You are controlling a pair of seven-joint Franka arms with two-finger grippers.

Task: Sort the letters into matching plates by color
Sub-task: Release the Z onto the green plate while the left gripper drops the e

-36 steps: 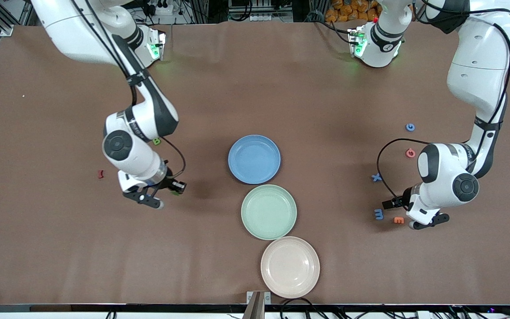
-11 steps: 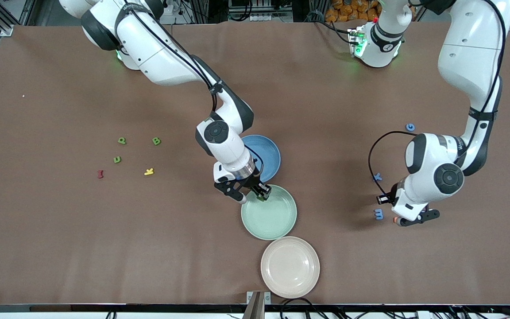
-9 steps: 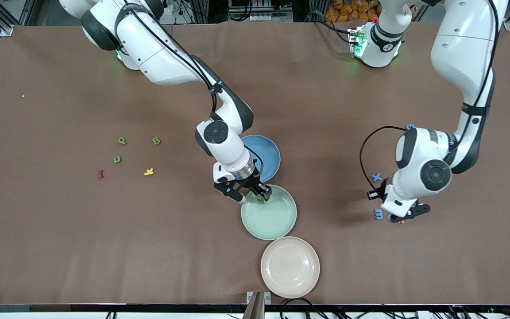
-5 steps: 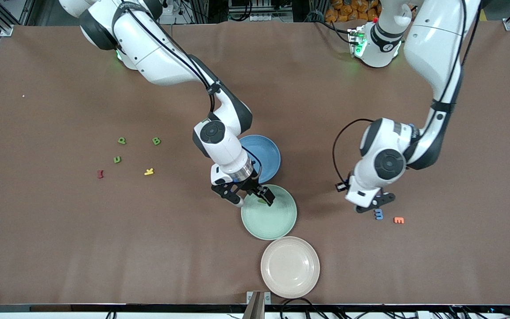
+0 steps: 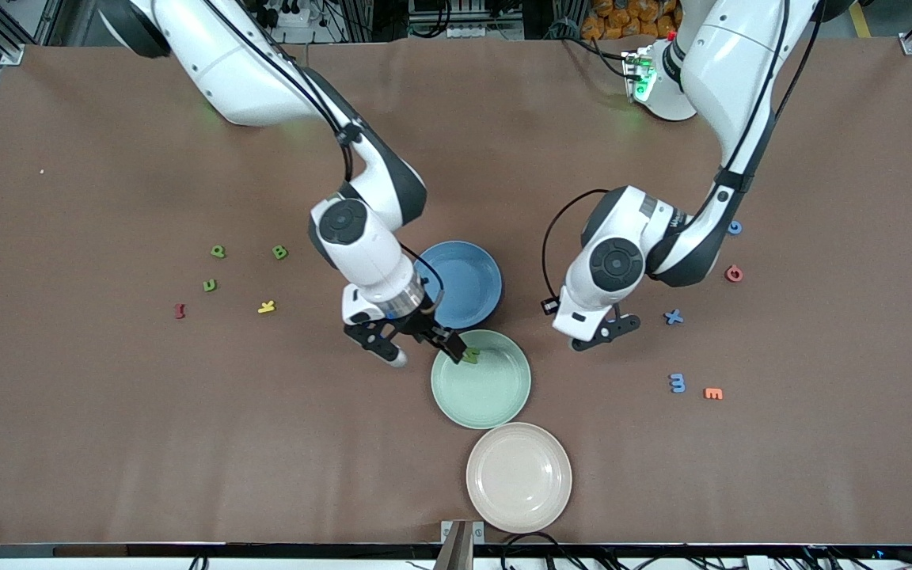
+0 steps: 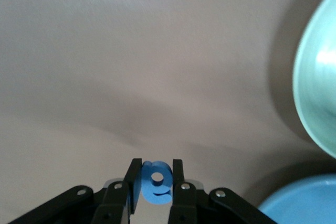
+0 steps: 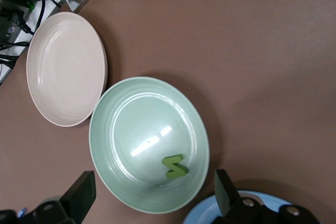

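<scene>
Right wrist view shows the right gripper [image 7: 152,203] spread wide above a green letter [image 7: 175,166] in the mint plate [image 7: 113,129]. The left gripper [image 6: 156,182] pinches a blue letter [image 6: 157,181] over bare table [image 6: 131,51].

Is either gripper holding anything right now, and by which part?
The left gripper holds a blue letter, pinched by its edges. The right gripper is open and empty over the green plate's edge.

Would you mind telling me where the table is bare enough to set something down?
Bare: the table nearer the camera than the green letters, and around the beige plate. Crowded: both grippers by the blue plate and green plate.
</scene>
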